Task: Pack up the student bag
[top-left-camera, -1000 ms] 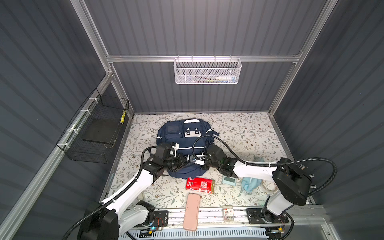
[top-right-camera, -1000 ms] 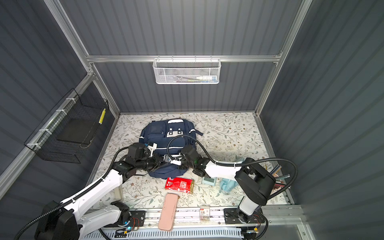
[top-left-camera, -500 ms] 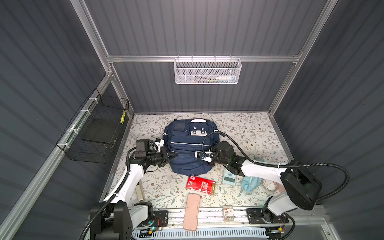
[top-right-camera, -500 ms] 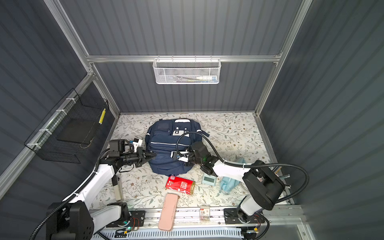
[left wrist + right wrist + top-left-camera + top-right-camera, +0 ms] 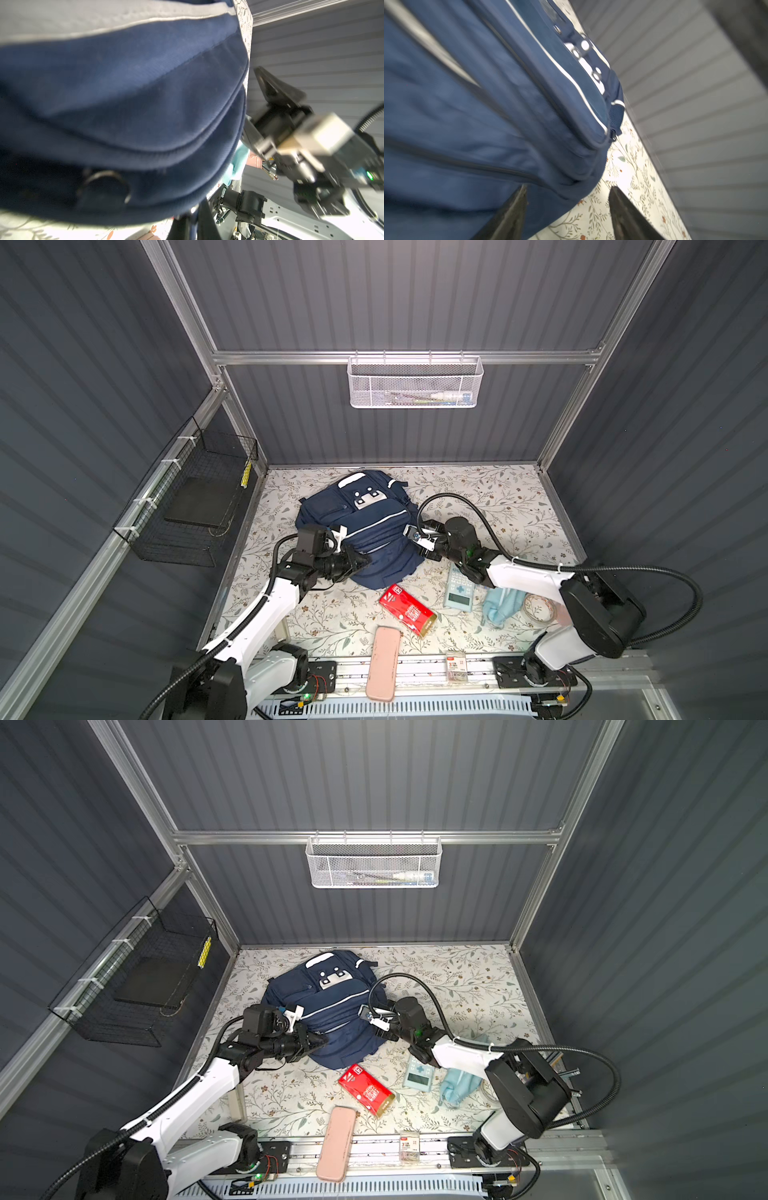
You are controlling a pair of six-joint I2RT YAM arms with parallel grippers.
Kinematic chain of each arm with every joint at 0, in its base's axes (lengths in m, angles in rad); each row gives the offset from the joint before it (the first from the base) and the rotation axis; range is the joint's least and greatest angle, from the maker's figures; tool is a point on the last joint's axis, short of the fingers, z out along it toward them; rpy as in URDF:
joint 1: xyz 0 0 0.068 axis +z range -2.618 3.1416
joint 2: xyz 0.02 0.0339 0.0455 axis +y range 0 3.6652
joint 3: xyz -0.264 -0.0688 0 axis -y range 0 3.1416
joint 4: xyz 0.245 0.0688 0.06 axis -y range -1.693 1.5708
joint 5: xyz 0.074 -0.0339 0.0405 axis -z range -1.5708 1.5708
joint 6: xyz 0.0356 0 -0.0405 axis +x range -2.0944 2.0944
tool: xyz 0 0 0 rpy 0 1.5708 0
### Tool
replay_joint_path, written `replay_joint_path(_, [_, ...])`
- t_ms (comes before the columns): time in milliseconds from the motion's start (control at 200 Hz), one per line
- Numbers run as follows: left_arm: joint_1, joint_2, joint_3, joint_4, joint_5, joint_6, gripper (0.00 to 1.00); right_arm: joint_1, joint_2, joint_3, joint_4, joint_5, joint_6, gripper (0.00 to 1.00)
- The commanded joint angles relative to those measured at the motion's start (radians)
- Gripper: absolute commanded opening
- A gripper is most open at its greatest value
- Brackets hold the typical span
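Packing looks barely started | pink case (image 5: 383, 662), red carton (image 5: 407, 611), calculator (image 5: 459, 587) loose behind both grippers | left gripper (image 5: 365, 559) clamped shut at student bag (image 5: 365, 518) edge | right gripper (image 5: 568, 190) jaws apart beside bag | bag lies between them, no pocket visibly open

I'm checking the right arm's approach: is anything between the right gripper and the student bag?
Nothing visible. The open right gripper sits right at the student bag, at its edge, with no object between them.
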Motion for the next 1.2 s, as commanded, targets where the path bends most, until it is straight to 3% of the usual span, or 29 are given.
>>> replay_joint_path(0, [-0.005,0.035,0.051,0.093,-0.031,-0.014,0.00,0.086,-0.042,0.016,-0.074,-0.042,0.001,0.66])
replay_joint_path(175, [-0.010,0.046,0.085,0.099,-0.018,-0.021,0.00,0.177,0.060,0.122,-0.102,-0.047,-0.037,0.66])
replay_joint_path(420, [-0.010,-0.002,0.088,0.029,-0.031,-0.001,0.00,0.166,0.218,0.218,-0.027,0.040,-0.110,0.55])
replay_joint_path(510, [-0.011,-0.003,0.064,0.061,-0.006,-0.025,0.00,0.166,0.238,0.235,-0.024,0.011,-0.122,0.38])
replay_joint_path(615, [-0.009,-0.001,0.063,0.047,-0.027,-0.006,0.00,0.167,0.239,0.241,-0.047,-0.007,-0.122,0.00])
replay_joint_path(785, [0.065,0.055,0.108,-0.085,-0.104,0.140,0.00,0.117,0.192,0.183,-0.032,-0.073,-0.117,0.00])
replay_joint_path(976, [0.289,0.103,0.063,-0.005,0.052,0.145,0.00,0.045,0.136,0.157,-0.054,-0.159,-0.118,0.00])
replay_joint_path(1196, [0.303,0.095,0.081,0.026,0.092,0.122,0.00,0.020,0.109,0.113,-0.010,-0.163,-0.100,0.00])
